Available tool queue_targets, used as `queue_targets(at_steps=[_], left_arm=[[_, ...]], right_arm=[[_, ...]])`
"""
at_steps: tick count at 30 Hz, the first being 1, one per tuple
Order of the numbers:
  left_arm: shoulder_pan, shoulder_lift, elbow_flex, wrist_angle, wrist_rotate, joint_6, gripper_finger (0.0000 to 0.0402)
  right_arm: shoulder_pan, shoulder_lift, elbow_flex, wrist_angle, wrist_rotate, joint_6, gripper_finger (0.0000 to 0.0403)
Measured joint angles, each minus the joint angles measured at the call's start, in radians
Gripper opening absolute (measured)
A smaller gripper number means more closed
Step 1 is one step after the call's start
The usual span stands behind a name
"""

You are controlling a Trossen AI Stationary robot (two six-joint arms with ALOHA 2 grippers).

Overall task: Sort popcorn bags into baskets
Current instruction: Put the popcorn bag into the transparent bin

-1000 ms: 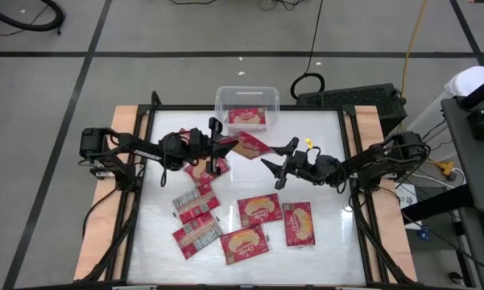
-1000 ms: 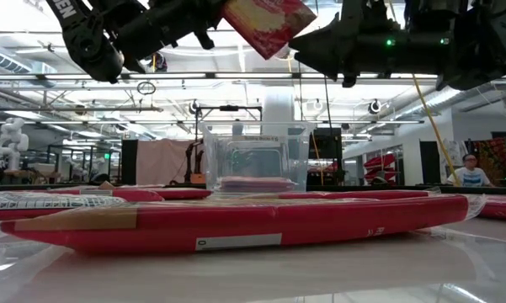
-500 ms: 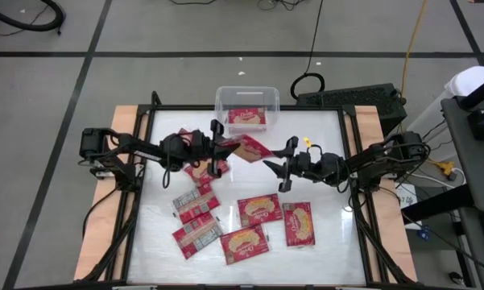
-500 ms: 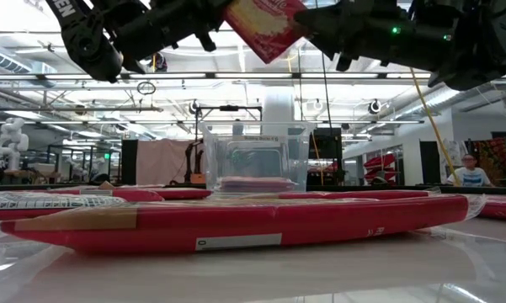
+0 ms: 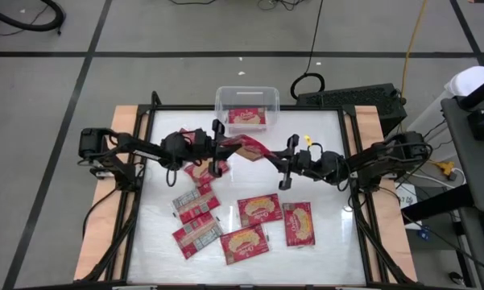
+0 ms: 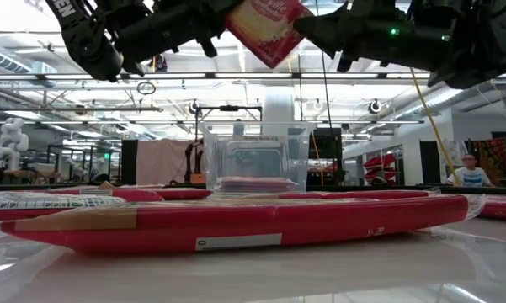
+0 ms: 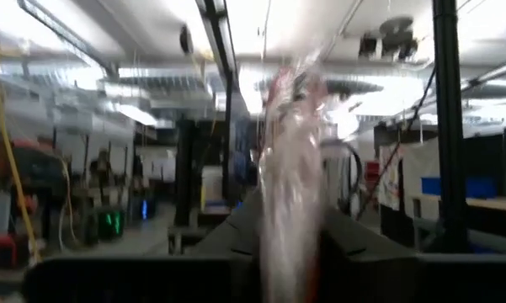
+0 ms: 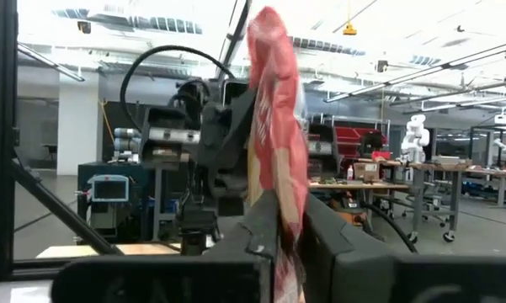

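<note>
The bags (image 5: pixel 261 210) are coloured red, with yellow-tan popcorn printed on one face and a grey-white label on the other (two (image 5: pixel 196 234) lie label up). The bin (image 5: pixel 247 101) is clear. The table (image 5: pixel 330 242) is white, edged in pale wood. Both arms (image 5: pixel 129 149) are black.

surface: white table (image 5: pixel 330 234) | on it: red popcorn bags (image 5: pixel 259 209) (scattered), clear bin (image 5: pixel 247 105)
</note>
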Motion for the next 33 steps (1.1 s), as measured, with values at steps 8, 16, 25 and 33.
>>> queue_targets(at_steps=[8, 16, 25, 33], left_arm=[[0.046, -0.175, -0.001, -0.367, 0.005, -0.03, 0.0192], [0.068, -0.345, -0.001, -0.687, 0.005, 0.042, 0.0238], [0.08, -0.359, 0.065, -1.016, 0.025, 0.094, 0.0213], [0.078, -0.343, 0.161, -1.299, 0.026, 0.171, 0.0239]], right_arm=[[-0.002, -0.214, -0.003, -0.368, 0.002, 0.039, 0.0005], [-0.005, -0.368, -0.003, -0.756, 0.019, 0.121, 0.0002], [-0.009, -0.369, -0.004, -0.881, 0.031, 0.155, 0.0001], [-0.009, -0.347, -0.004, -0.92, 0.031, 0.155, 0.0001]])
